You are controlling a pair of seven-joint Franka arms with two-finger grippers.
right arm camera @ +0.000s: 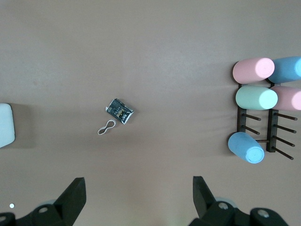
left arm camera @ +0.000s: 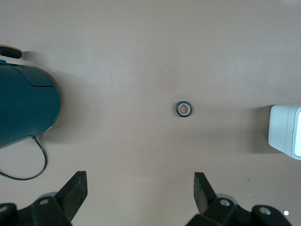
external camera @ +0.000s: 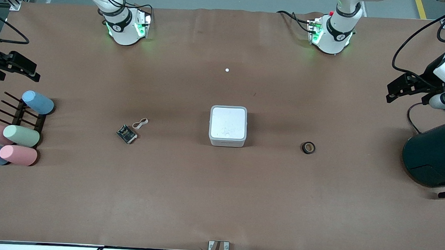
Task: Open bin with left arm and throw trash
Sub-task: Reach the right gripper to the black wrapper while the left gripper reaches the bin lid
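Observation:
The bin (external camera: 228, 126), a small white-grey square box, stands mid-table with its lid flat and shut; it also shows in the left wrist view (left arm camera: 285, 131) and the right wrist view (right arm camera: 5, 125). The black wrapper (external camera: 126, 134) and the beige rubber band (external camera: 140, 123) lie close together toward the right arm's end, also seen in the right wrist view as the wrapper (right arm camera: 119, 111) and the band (right arm camera: 106, 127). The tape roll (external camera: 308, 147) lies toward the left arm's end (left arm camera: 184, 109). My left gripper (external camera: 393, 91) (left arm camera: 139, 181) hangs open and empty above its table end. My right gripper (external camera: 33, 72) (right arm camera: 138, 186) hangs open and empty above its end.
A large dark teal cylinder (external camera: 436, 153) lies at the left arm's end, with a cable loop beside it (left arm camera: 40, 162). A dark peg rack (external camera: 21, 116) with several pastel cups stands at the right arm's end. A small white dot (external camera: 227, 70) lies farther from the camera than the bin.

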